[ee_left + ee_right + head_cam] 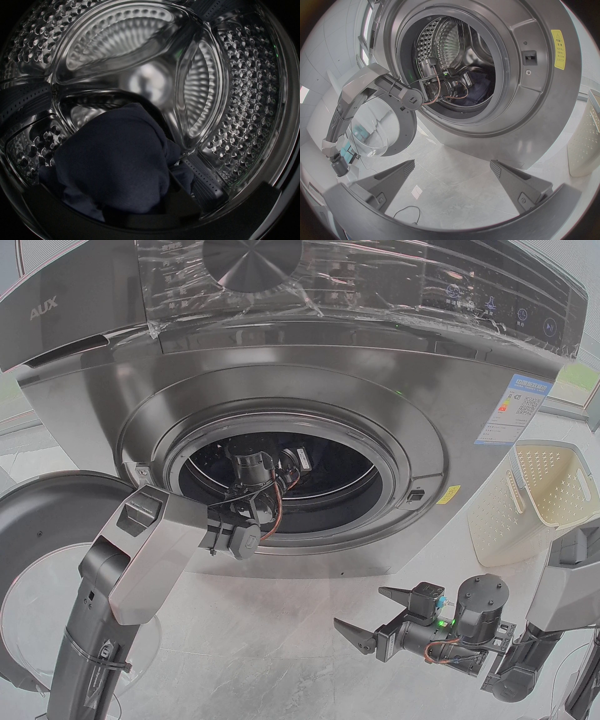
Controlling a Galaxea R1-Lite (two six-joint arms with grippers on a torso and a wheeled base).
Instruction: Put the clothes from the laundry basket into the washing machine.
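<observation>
The washing machine stands with its round opening facing me. My left arm reaches through that opening, and my left gripper is inside the drum. Seen from the left wrist, a dark navy garment is heaped low in the steel drum, and my left gripper has its fingers only slightly open. The same garment lies beyond that gripper in the right wrist view. My right gripper hangs open over the floor in front of the machine, holding nothing. The cream laundry basket sits at the right.
The machine's round glass door is swung open on the left, behind my left arm. The perforated basket leans beside the machine's right corner. Pale tiled floor spreads in front.
</observation>
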